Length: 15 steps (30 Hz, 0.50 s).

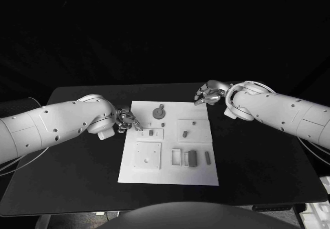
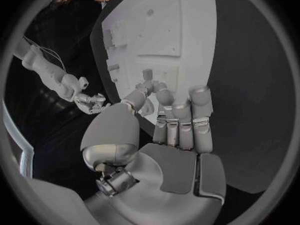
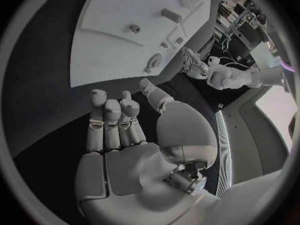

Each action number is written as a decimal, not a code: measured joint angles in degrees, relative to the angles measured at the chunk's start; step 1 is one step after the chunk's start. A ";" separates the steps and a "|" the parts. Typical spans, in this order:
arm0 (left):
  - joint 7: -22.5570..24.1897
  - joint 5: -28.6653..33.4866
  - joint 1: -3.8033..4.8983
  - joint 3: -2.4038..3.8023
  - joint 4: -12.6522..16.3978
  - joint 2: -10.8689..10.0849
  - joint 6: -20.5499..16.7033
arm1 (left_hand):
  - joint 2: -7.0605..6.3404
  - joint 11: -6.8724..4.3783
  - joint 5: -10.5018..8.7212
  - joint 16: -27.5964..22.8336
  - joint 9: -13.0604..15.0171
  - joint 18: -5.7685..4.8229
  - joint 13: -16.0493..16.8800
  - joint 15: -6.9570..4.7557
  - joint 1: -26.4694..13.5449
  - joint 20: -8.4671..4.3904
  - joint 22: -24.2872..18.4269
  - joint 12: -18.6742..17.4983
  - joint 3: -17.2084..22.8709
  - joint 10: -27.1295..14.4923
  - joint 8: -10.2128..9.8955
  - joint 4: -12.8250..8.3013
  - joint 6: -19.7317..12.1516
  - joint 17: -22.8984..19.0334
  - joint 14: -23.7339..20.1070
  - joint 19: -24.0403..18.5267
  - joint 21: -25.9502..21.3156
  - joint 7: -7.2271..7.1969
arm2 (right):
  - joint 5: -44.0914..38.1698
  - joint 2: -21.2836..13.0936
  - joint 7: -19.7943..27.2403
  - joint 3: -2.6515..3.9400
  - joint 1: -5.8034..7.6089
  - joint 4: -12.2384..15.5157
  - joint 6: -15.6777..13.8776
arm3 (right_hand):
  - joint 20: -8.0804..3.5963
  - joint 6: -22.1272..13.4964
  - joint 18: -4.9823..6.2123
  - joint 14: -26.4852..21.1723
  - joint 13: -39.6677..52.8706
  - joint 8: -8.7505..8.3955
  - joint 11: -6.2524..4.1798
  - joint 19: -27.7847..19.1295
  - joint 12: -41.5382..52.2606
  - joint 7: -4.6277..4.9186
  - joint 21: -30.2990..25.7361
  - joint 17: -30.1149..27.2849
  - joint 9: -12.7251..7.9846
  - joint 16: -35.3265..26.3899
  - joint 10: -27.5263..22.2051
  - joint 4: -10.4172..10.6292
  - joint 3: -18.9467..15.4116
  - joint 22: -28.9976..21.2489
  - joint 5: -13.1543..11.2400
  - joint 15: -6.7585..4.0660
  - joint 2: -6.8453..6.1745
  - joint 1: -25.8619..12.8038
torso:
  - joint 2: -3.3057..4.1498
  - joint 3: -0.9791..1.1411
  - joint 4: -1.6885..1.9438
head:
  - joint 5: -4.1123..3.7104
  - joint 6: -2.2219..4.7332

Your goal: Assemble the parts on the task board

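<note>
Task board (image 1: 168,164) sits mid surface (image 1: 68,181), white plate w/ the parts on it. Left to right: left hand (image 1: 127,120) is at the board's left edge near its far corner, fingers curled w/ tips close together, looks like nothing pinched, tho can't be 100% sure. Round part (image 1: 159,112) w/ a little knob sits near the board's far edge, small pegs (image 1: 151,133) just nearer than it. Dark block (image 1: 192,158) and a slim bar (image 1: 208,157) lie toward the near right corner. Right hand (image 1: 210,93) hovers just off the far right corner, fingers loosely apart, holding nothing. Handling guess: parts prob light, rigid, smooth, so slippery; I'd pinch the round one by its knob, the block across its long sides.
</note>
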 measured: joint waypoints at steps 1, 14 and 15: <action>-0.37 0.27 0.22 0.00 -0.02 0.01 0.31 | 0.00 0.00 0.00 0.00 0.00 0.00 0.05 0.00 0.00 0.00 0.00 0.00 0.00 -0.01 0.00 0.00 0.02 0.00 0.00 0.00 0.02 0.02 | 0.00 0.00 0.00 0.00 0.00 -0.02 0.01 | 0.00 0.00 0.00 0.00 0.00 0.00 0.00 0.00 0.00 0.00 0.00 0.00 0.00 0.00 0.00 0.00 0.00 0.00 0.00 0.00 0.00 0.00 | 0.00 0.00 0.00 | 0.00 0.01; -7.04 2.07 2.04 -0.26 -3.71 5.04 4.40 | 0.00 -0.18 1.76 0.49 0.00 0.00 0.20 -0.03 0.00 0.01 0.00 0.46 0.30 0.06 0.00 0.19 0.17 0.08 0.04 -0.01 0.73 0.03 | 0.00 0.26 -0.03 -0.01 -0.01 -0.11 0.08 | 0.00 0.00 0.00 -0.03 0.01 0.00 -0.01 0.00 0.00 -0.02 0.00 -0.05 0.05 0.00 0.01 0.00 0.00 -0.01 0.00 0.03 0.00 0.00 | -0.01 0.03 0.01 | 0.25 0.07; -7.42 2.07 2.03 -0.26 -4.18 5.49 4.91 | 0.00 -0.21 2.77 0.73 0.00 0.00 0.28 -0.04 0.00 0.01 0.00 0.65 0.33 0.08 0.01 0.21 0.36 0.14 0.05 0.00 0.99 -0.15 | 0.00 0.32 -0.03 -0.01 -0.01 -0.11 0.08 | 0.00 0.00 0.00 -0.03 0.01 0.00 -0.01 0.00 0.00 -0.02 0.00 -0.05 0.05 0.00 0.01 0.00 0.00 -0.01 0.00 0.03 0.00 0.00 | -0.01 0.03 0.01 | 0.28 0.06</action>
